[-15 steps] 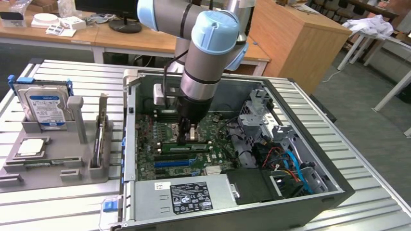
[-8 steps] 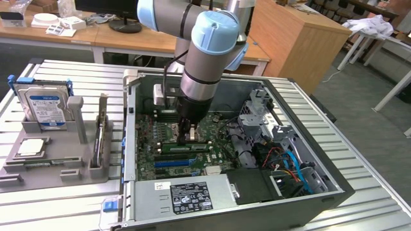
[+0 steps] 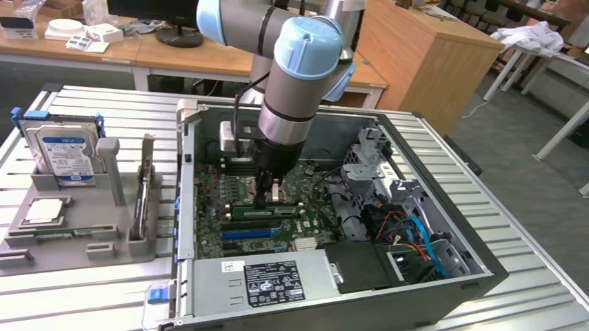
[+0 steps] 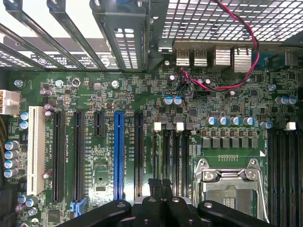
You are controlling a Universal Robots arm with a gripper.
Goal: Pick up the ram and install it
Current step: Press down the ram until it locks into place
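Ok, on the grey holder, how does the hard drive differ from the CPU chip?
The hard drive stands upright in its slot, while the CPU chip lies flat. The hard drive is clearly the larger of the two. The hard drive carries a blue label, while the CPU chip's top is plain silver. Both sit on the grey holder at the exterior view's left, outside the computer case.

Wooden desks (image 3: 184,58) behind, wooden cabinet (image 3: 418,58), grey floor (image 3: 520,148), white table legs (image 3: 563,131)
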